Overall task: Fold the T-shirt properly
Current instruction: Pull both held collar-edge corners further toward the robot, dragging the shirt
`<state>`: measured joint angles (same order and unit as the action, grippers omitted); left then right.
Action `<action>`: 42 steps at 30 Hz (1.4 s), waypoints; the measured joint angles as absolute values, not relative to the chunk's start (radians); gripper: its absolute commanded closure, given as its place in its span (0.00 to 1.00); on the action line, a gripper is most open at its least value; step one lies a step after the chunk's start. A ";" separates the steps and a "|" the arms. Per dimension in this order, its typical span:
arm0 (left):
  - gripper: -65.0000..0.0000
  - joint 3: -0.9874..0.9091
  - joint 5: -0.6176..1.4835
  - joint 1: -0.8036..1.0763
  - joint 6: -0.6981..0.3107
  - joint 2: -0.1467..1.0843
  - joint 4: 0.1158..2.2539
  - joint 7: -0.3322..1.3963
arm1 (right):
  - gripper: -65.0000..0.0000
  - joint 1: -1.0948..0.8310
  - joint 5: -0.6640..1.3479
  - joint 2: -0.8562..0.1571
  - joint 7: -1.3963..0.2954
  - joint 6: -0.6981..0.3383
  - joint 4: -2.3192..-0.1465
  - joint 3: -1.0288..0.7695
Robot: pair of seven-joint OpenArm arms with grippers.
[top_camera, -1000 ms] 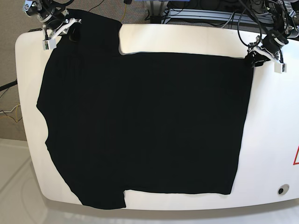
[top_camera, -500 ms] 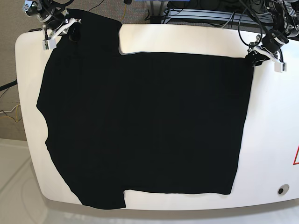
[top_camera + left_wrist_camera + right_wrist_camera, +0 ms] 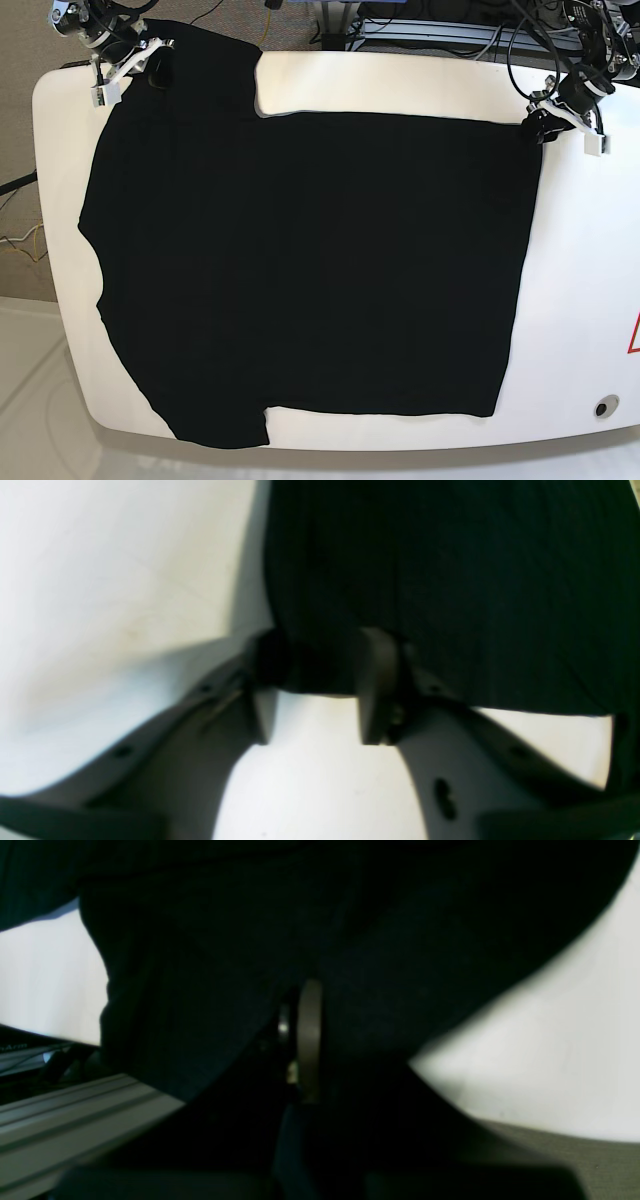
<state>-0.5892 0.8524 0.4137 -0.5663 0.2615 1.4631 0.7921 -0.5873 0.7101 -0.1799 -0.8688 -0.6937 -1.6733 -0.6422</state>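
The black T-shirt lies spread flat over the white table. My left gripper is at the shirt's far right corner. In the left wrist view that gripper is open, and its dark fingers stand either side of the hem corner. My right gripper sits at the far left corner of the shirt. Close up, the right gripper is shut on the cloth, which lies behind it.
Cables and a metal frame run behind the table's back edge. A red triangle mark and a small round hole are on the table's right side. The shirt's near left sleeve reaches the front edge.
My left gripper's jaws have narrowed around the far right corner and it has shifted slightly to the left. The right arm and the shirt have not moved.
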 measured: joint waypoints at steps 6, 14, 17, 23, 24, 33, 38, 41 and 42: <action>1.00 -0.588 0.850 0.409 -0.577 0.261 1.452 0.820 | 1.00 -0.588 0.710 -0.179 -0.869 -0.699 -1.673 -0.642; 1.00 -0.586 0.849 0.399 -0.577 0.261 1.437 0.822 | 1.00 -0.591 0.715 -0.180 -0.872 -0.700 -1.668 -0.645; 1.00 -0.586 0.850 0.400 -0.578 0.261 1.437 0.817 | 1.00 -0.591 0.715 -0.180 -0.875 -0.700 -1.668 -0.647; 1.00 -0.587 0.850 0.411 -0.589 0.261 1.439 0.797 | 1.00 -0.591 0.714 -0.179 -0.876 -0.700 -1.670 -0.656; 1.00 -0.588 0.850 0.413 -0.589 0.261 1.439 0.796 | 1.00 -0.591 0.712 -0.180 -0.877 -0.700 -1.673 -0.658; 1.00 -0.605 0.854 0.429 -0.589 0.262 1.445 0.800 | 1.00 -0.610 0.702 -0.179 -0.892 -0.698 -1.697 -0.675; 1.00 -0.613 0.858 0.444 -0.592 0.262 1.448 0.800 | 1.00 -0.622 0.701 -0.180 -0.899 -0.698 -1.708 -0.685; 1.00 -0.604 0.862 0.464 -0.592 0.266 1.458 0.804 | 1.00 -0.639 0.708 -0.179 -0.894 -0.699 -1.713 -0.702; 1.00 -0.601 0.867 0.472 -0.592 0.269 1.464 0.807 | 1.00 -0.649 0.713 -0.180 -0.893 -0.699 -1.716 -0.707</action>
<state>-0.6006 0.8665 0.4725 -0.5922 0.2687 1.4635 0.8066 -0.6495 0.7132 -0.1799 -0.8928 -0.6987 -1.7164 -0.7074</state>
